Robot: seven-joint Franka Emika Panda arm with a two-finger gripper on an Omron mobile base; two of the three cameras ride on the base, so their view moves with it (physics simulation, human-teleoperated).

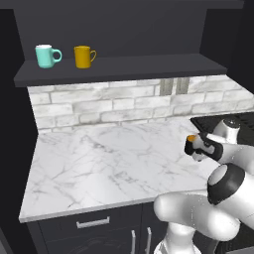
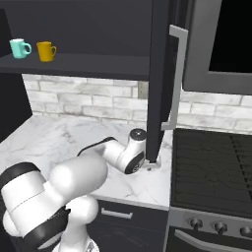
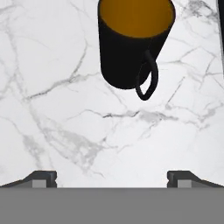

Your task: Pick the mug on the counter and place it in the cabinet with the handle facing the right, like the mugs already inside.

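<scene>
We are holding our gripper (image 3: 112,178) with its jaws spread wide and nothing between them; the two dark fingertips (image 3: 41,178) are showing well apart at the near edge of the hand view, with bare marble between them; ahead of them, a little toward the right fingertip and clear of both, the mug (image 3: 131,43) is standing upright on the counter (image 3: 57,109), black outside, orange inside, its mouth open toward us; its loop handle (image 3: 146,78) is facing back toward the fingers, on the right-hand side of the body.

We are judging the mug small, light and stiff, most likely glazed and so slippery, and breakable if dropped; we are thinking the safest hold is across the round body or over one wall of the rim, away from the thin loop, so the handle stays free for turning rightward; beyond it, up on the dark cabinet shelf (image 1: 119,67), the teal mug (image 1: 45,56) and the yellow-orange mug (image 1: 83,56) are waiting side by side, handles right.
</scene>
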